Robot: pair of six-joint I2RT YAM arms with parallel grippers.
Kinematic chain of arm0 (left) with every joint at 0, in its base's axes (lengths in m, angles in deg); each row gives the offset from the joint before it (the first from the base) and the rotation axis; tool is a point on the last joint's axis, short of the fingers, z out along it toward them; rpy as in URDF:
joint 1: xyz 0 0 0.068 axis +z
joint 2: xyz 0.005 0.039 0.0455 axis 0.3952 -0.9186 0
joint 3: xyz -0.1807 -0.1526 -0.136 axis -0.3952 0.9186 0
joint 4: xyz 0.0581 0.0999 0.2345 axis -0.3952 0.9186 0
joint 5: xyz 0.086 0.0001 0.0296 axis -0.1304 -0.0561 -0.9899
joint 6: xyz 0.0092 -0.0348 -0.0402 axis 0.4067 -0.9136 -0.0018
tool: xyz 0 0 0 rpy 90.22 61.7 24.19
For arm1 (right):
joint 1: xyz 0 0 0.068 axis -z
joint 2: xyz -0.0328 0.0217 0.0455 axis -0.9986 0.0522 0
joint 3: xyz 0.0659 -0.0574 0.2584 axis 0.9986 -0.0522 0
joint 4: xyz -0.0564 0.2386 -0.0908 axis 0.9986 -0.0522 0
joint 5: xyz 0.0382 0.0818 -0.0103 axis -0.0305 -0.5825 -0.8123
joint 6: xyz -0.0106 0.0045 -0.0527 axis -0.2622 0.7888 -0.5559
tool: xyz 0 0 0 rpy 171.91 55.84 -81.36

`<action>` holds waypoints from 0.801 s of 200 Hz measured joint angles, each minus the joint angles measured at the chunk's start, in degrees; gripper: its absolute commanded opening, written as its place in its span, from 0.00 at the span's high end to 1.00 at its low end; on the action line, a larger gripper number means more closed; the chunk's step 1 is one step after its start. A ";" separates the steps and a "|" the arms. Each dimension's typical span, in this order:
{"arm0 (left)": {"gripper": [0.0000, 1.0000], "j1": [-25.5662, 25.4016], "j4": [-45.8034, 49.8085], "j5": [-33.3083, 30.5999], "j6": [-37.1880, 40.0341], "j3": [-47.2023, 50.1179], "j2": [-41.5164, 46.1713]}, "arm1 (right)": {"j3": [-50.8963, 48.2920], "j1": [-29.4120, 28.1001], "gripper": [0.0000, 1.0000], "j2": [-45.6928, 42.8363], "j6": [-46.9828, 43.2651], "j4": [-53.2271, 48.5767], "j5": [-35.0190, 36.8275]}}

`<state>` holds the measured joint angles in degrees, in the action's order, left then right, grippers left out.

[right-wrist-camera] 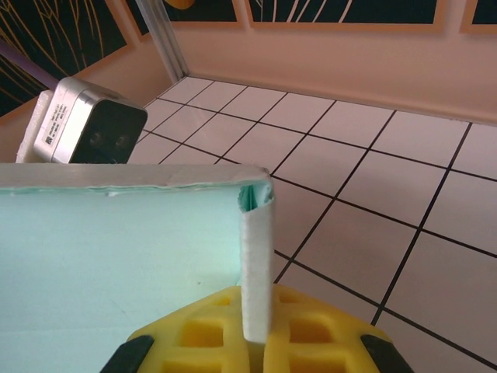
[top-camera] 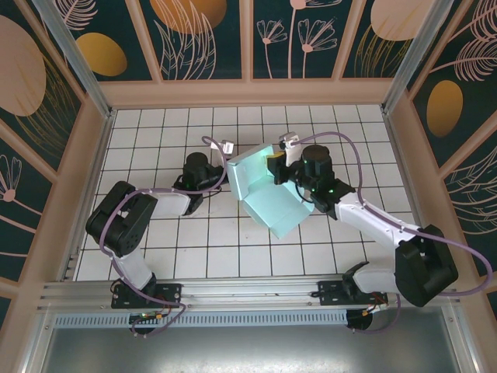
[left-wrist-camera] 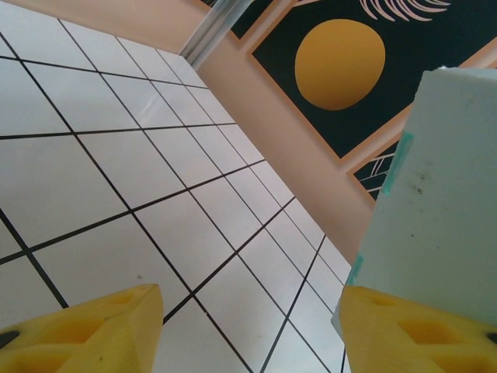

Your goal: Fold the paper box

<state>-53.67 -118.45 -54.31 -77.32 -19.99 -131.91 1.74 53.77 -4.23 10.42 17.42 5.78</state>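
My right claw (right-wrist-camera: 256, 342) is clenched on a thin upright wall of the paper box (right-wrist-camera: 116, 249), the card pinched between its yellow fingers (right-wrist-camera: 202, 334). To its left the box's pale inner panel spreads away. My left claw (left-wrist-camera: 248, 326) is released and holds nothing. The box's outer wall stands right at one of its fingers, whether touching I cannot tell. Around both claws lies the tiled surface (top-camera: 194, 249). I judge a side wall is being raised. Next, my left claw should brace that wall while I crease.

Paper box (top-camera: 262, 196) on table (top-camera: 155, 132) centre
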 measured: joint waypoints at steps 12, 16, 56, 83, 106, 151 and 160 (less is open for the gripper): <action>0.38 0.39 0.35 -0.07 0.09 0.00 -0.09 | 0.55 -0.57 1.00 0.74 -0.24 -0.04 1.22; 0.38 0.46 0.57 -0.26 0.13 0.00 -0.09 | 0.66 -0.66 1.00 0.87 -0.26 -0.02 1.46; 0.31 0.39 6.27 -5.95 4.81 0.00 1.68 | 0.72 -0.92 1.00 0.90 -0.94 -1.01 4.39; 0.30 1.18 7.52 -13.70 6.03 3.15 6.38 | 0.48 -0.90 1.00 -0.50 -1.97 -2.16 9.27; 0.31 2.58 8.28 -19.69 6.40 6.99 10.67 | -0.13 -0.90 1.00 -1.99 -2.32 -2.54 14.73; 0.35 0.42 10.16 -24.57 9.73 9.40 18.40 | -0.98 -1.42 1.00 -2.45 -3.72 -2.51 25.09; 0.35 -0.66 10.08 -25.11 10.64 9.42 19.39 | -0.98 -1.79 1.00 -2.45 -3.98 -2.45 26.88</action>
<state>-54.33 -108.37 -79.43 -66.68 -10.57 -112.52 0.76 51.98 -6.67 6.44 14.97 32.67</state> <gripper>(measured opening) 0.655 0.064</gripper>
